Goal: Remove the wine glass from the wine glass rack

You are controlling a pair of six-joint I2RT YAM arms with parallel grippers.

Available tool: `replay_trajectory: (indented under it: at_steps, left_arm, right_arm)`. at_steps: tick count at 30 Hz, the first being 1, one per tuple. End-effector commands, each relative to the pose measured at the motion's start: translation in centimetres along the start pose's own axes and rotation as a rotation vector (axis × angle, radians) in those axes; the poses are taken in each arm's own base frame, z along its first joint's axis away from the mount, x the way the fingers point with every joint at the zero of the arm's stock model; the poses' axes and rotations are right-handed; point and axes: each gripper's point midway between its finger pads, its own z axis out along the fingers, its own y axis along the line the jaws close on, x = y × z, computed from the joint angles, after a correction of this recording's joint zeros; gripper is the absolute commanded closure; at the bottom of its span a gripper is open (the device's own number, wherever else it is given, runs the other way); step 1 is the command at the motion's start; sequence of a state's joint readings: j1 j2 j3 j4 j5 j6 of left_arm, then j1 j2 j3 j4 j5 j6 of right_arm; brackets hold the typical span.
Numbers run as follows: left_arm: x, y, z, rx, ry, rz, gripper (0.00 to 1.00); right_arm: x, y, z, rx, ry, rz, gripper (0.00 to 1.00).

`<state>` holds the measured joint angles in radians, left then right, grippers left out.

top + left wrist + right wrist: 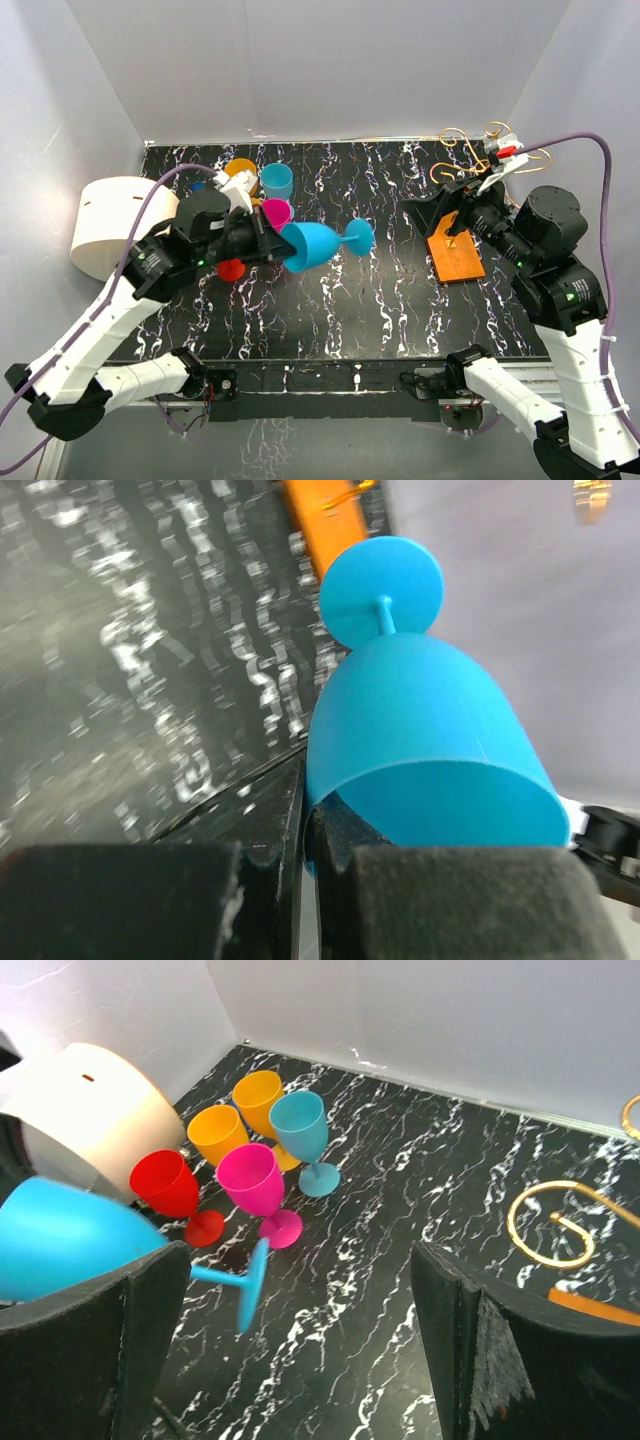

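The blue wine glass (315,245) lies sideways in the air over the table's left middle, foot pointing right, off the wine glass rack. My left gripper (272,243) is shut on its rim; in the left wrist view the fingers (345,825) pinch the bowl wall of the glass (430,730). The rack's orange base (456,250) sits at the right with gold wire hooks (470,150) behind it. My right gripper (447,205) is open and empty high above the base. The right wrist view shows the glass (70,1235), a gold hook (550,1225) and that gripper (300,1290).
Several glasses stand at back left: orange (240,170), teal (277,180), magenta (276,212), red (231,269). A white cylinder (110,225) stands at the left wall. White walls enclose the black marbled table (380,300) on three sides.
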<state>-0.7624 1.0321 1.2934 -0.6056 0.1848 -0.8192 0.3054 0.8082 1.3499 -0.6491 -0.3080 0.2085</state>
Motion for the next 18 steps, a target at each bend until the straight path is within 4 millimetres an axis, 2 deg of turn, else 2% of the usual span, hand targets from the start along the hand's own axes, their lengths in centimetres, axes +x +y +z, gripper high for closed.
replay_trajectory:
  at_steps: [1, 4, 6, 9, 16, 18]
  left_arm:
    - [3.8, 8.3, -5.0, -0.401, 0.133, 0.074, 1.00]
    - [5.2, 11.6, -6.1, -0.577, 0.210, 0.089, 1.00]
    - [5.9, 13.3, -6.1, -0.674, 0.267, 0.095, 1.00]
    - [5.9, 15.6, -5.4, -0.788, 0.284, 0.121, 1.00]
    - [4.5, 17.4, -1.6, -0.809, 0.323, 0.140, 1.00]
    - [4.2, 18.6, -1.3, -0.835, 0.344, 0.130, 1.00]
  right_arm:
    - [-4.4, -0.2, -1.0, 0.063, -0.121, -0.119, 0.07]
    - [-5.0, -0.1, -1.4, 0.077, -0.138, -0.136, 0.04]
    - [-5.2, -0.1, -1.6, 0.080, -0.149, -0.140, 0.02]
    - [-5.2, -0.1, -1.6, 0.076, -0.154, -0.142, 0.02]
    - [-5.2, 0.0, -1.9, 0.074, -0.156, -0.144, 0.02]
    - [-5.2, 0.0, -2.1, 0.081, -0.159, -0.149, 0.02]
